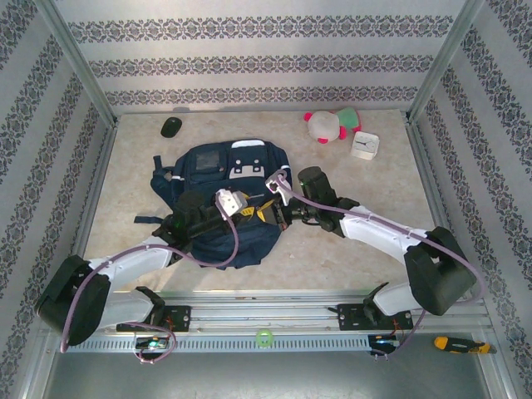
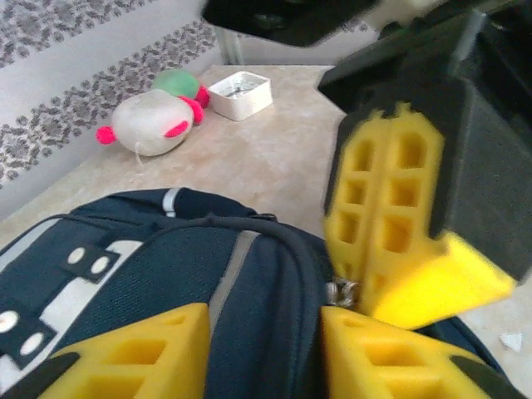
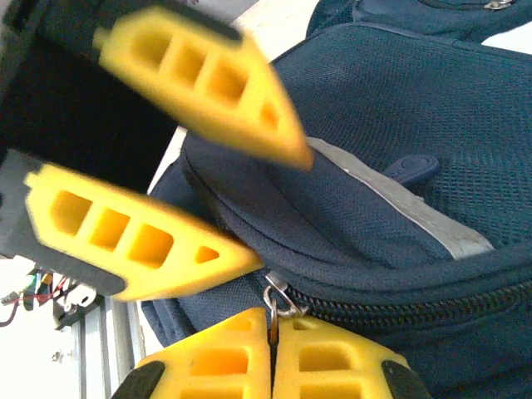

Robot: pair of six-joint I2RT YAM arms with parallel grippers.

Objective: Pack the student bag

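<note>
A robot lab booth: aluminium frame posts (image 1: 81,62), wallpapered panels (image 1: 249,58), a slotted mounting rail (image 1: 266,317)

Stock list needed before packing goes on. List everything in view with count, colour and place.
table: one, beige, under the bag
bag: one, navy with white stripes, table centre
zip pull: one, metal, on the bag's zip
plush: one, white, pink and green, far right
box: one, white, beside the plush
mouse: one, black, far left
rail: one, grey metal, near edge
ring: one, green, on the rail
tool: one, yellow and black, near right corner
left pincer: one, yellow, open over the bag
right pincer: one, yellow, shut on the zip pull
</note>
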